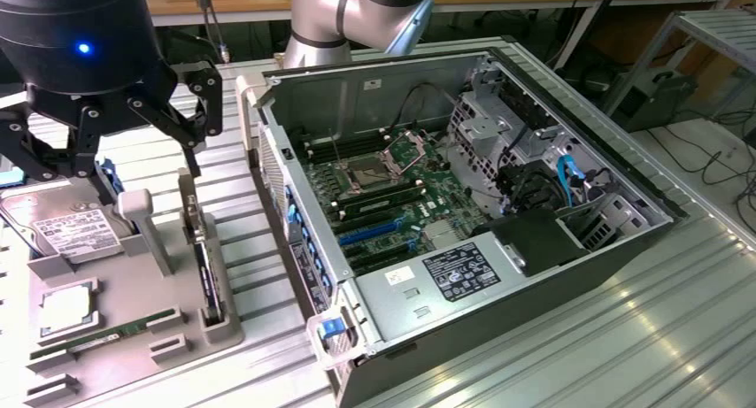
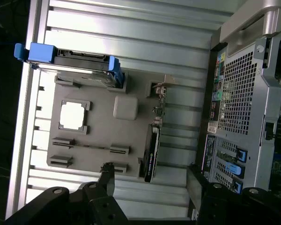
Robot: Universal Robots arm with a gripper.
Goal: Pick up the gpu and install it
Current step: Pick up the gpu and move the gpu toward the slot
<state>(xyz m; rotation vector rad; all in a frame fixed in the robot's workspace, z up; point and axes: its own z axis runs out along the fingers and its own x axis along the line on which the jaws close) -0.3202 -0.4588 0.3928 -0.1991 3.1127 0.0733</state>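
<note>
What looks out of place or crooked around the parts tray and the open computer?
Nothing stands out. The gpu stands on edge in its slot of the gray tray, the hard drive and the processor chip sit in their holders, and the computer case lies open on its side.

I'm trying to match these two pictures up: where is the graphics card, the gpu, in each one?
Exterior view: the gpu stands on edge in the grey tray, on the side nearest the computer case, toward the exterior view's left.
Wrist view: the gpu is the dark strip along the tray's edge facing the case.
Shared landmark: the hard drive on the same tray.
</note>
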